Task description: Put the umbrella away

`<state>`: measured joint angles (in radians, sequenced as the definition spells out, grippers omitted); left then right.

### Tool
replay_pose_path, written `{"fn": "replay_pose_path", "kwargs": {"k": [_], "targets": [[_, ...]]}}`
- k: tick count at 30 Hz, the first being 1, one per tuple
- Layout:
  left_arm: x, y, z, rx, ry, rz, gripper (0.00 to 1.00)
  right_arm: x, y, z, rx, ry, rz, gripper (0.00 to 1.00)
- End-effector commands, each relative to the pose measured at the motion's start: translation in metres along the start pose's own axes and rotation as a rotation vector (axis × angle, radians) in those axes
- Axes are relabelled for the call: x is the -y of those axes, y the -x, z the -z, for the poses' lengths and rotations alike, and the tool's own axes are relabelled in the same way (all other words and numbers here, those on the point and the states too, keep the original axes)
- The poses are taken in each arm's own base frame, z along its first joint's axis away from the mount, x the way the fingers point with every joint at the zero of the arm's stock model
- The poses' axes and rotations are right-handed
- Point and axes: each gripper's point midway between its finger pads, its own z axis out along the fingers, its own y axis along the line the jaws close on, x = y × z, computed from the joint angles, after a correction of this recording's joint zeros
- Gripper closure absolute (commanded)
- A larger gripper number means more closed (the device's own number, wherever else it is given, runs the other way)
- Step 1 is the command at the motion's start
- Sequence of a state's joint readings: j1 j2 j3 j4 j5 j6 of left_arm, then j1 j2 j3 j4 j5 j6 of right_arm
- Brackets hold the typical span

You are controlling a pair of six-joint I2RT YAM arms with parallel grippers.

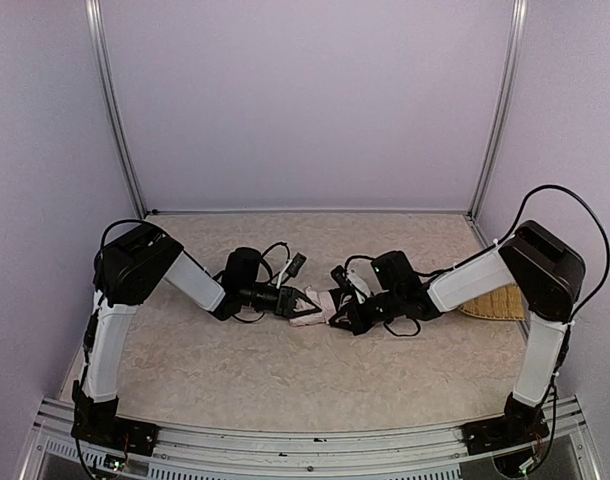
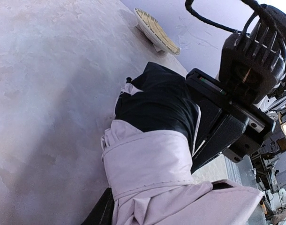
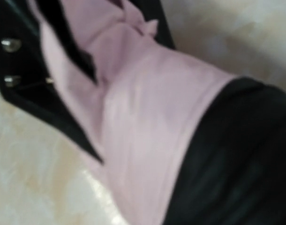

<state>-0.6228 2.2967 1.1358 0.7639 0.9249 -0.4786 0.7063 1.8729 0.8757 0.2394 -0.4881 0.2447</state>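
Note:
The folded pale pink umbrella (image 1: pixel 310 317) lies low over the table's middle, held by the left gripper. In the left wrist view its pink fabric (image 2: pixel 147 164), with a strap wrapped round it, fills the bottom, and the black lining (image 2: pixel 157 105) bulges beyond. My left gripper (image 1: pixel 301 303) grips the pink end, with a dark finger (image 2: pixel 101 212) on one side. My right gripper (image 1: pixel 347 305) is shut beside the umbrella; its body (image 2: pixel 227 126) presses against the lining. The right wrist view is blurred, filled with pink and black fabric (image 3: pixel 143 126) that hides its own fingers.
A woven straw mat (image 1: pixel 495 300) lies at the table's right side, under the right arm; it also shows far off in the left wrist view (image 2: pixel 157 30). Loose cables loop round both wrists. Pale walls enclose the table at the back and sides.

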Motion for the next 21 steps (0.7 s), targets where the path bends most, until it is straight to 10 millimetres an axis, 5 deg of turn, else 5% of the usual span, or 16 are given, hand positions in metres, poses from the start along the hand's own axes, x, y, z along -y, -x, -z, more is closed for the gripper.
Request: {"fn": "replay_pose_path", "kwargs": {"k": [1, 8, 12, 16, 21], "targets": [[-0.080, -0.001, 0.032, 0.084, 0.230, 0.173, 1.00, 0.019, -0.090, -0.016, -0.273, -0.027, -0.095, 1.00], [-0.073, -0.010, 0.025, 0.037, 0.229, 0.148, 1.00, 0.042, -0.089, -0.021, -0.269, -0.115, -0.105, 1.00], [-0.076, -0.019, 0.022, 0.013, 0.228, 0.159, 1.00, 0.060, -0.085, -0.019, -0.257, -0.207, -0.128, 0.85], [-0.074, -0.024, 0.022, -0.019, 0.234, 0.140, 1.00, 0.089, -0.078, -0.004, -0.231, -0.400, -0.161, 0.82], [-0.074, -0.027, 0.025, -0.031, 0.240, 0.141, 1.00, 0.097, -0.073, 0.012, -0.205, -0.488, -0.181, 0.74]]}}
